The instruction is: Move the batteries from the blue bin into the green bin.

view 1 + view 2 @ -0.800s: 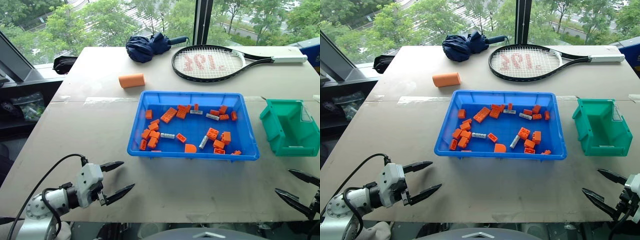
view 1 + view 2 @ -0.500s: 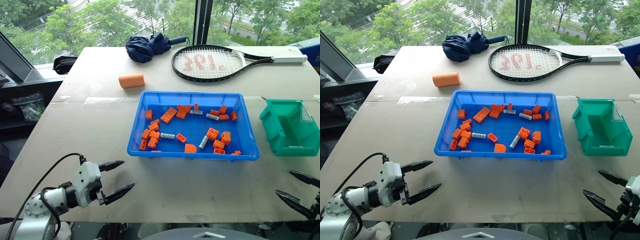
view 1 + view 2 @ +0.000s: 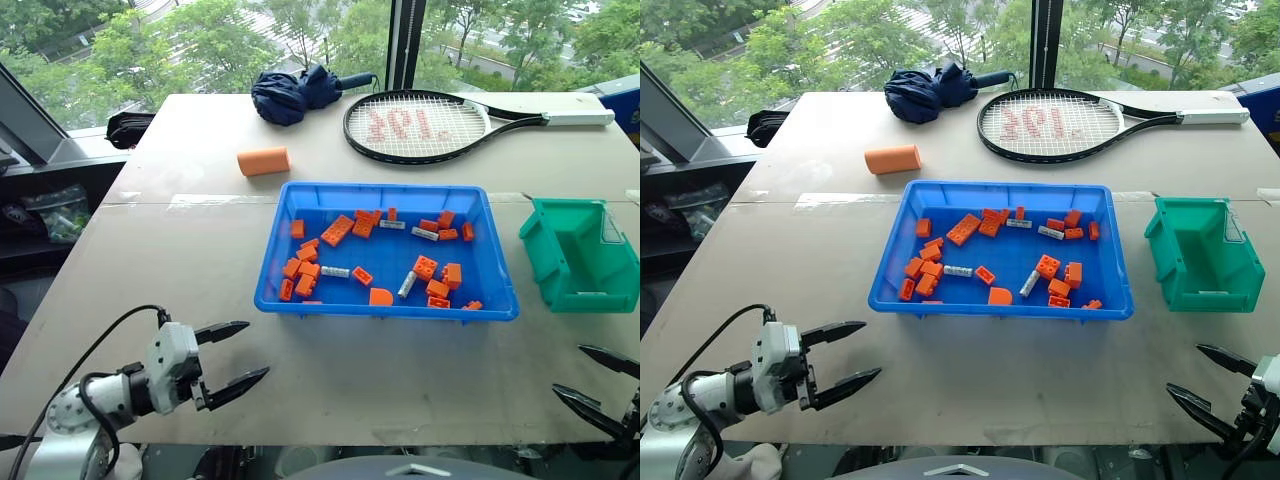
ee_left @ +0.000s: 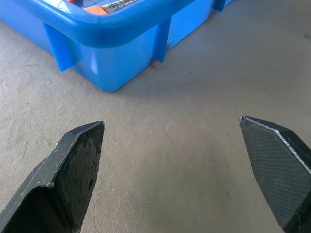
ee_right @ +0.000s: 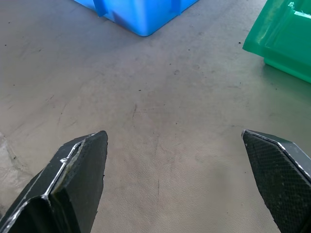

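The blue bin [image 3: 390, 308] sits mid-table with several silver batteries [image 3: 336, 271] lying among orange bricks [image 3: 337, 229]. Off to its right stands the green bin [image 3: 580, 262], its inside bare as far as I see. My left gripper [image 3: 255, 349] hovers open near the table's front left edge, pointing at the blue bin's corner [image 4: 112, 53]. At the front right, my right gripper [image 3: 568, 368] is open too, below the green bin [image 5: 284, 43]. Both wrist views show bare tabletop between the open fingers of the left gripper [image 4: 170, 121] and the right gripper [image 5: 174, 132].
A tennis racket [image 3: 420, 126], a folded navy umbrella [image 3: 295, 92] and an orange cylinder [image 3: 263, 160] lie at the back of the table. Bare tabletop runs between the blue bin and the near edge [image 3: 400, 430].
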Motion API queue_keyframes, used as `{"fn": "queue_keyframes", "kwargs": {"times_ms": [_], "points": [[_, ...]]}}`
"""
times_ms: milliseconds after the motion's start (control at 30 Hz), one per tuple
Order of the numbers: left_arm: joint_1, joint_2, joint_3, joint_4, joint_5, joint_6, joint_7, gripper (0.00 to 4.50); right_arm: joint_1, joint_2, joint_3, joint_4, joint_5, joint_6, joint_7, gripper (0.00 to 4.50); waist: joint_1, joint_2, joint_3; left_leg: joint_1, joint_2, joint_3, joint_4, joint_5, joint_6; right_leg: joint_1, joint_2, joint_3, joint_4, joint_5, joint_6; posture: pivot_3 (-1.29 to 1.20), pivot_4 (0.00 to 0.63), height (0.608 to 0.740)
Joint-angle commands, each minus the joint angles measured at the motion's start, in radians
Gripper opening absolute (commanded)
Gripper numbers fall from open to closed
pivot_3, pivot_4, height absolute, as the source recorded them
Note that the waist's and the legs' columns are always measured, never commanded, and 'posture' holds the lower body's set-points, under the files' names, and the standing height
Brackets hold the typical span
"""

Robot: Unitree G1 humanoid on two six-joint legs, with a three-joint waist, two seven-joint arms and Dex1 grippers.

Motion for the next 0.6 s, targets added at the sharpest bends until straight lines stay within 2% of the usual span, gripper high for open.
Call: {"fn": "queue_keyframes", "kwargs": {"times_ms": [33,133,233,367,467,600], "points": [[0.019,0.023,0.035,-0.028,-0.067,0.018,-0.049,4.5,0.015,-0.01,-0.053,-0.029,0.024,-0.006,-0.002,4.43,0.0,0.0,0.0,0.0,0.0,0.0,0.0,0.0,0.0,0.0,0.0,0.0,0.0,0.0,0.0,0.0,0.15,0.74],[0.033,0.046,0.049,-0.035,-0.124,0.048,-0.109,4.5,0.035,-0.017,-0.075,-0.096,0.058,0.03,0.007,4.43,-0.001,0.0,0.0,0.0,0.0,0.0,0.0,0.0,0.0,0.0,0.0,0.0,0.0,0.0,0.0,0.0,0.15,0.74],[0.039,0.101,0.071,-0.055,-0.114,0.072,-0.131,4.5,0.072,-0.042,-0.116,-0.243,0.16,0.124,0.019,4.43,-0.003,0.002,0.001,0.0,0.0,0.0,0.0,0.0,0.0,0.0,0.0,0.0,0.0,0.0,0.0,0.0,0.15,0.74],[0.04,0.165,0.172,-0.17,-0.298,0.231,-0.142,4.5,0.06,-0.108,-0.17,-0.446,0.29,0.282,-0.058,4.43,-0.005,0.002,0.001,0.0,0.001,0.0,0.0,0.0,0.0,0.0,0.0,0.0,0.0,0.0,0.0,0.0,0.15,0.74],[-0.028,0.202,0.208,-0.194,-0.398,0.322,-0.141,4.5,-0.036,-0.164,-0.137,-0.518,0.334,0.357,-0.113,4.43,-0.007,0.002,0.001,0.0,0.001,0.0,0.0,0.0,0.0,0.0,0.0,-0.001,-0.001,0.0,0.0,0.0,0.15,0.74],[-0.172,0.255,0.214,-0.2,-0.473,0.404,-0.136,4.5,-0.248,-0.246,-0.002,-0.552,0.322,0.44,-0.182,4.43,-0.009,0.001,0.002,0.0,0.001,0.0,0.0,0.0,0.0,0.0,0.0,-0.002,-0.001,0.0,0.0,0.0,0.15,0.74]]}}
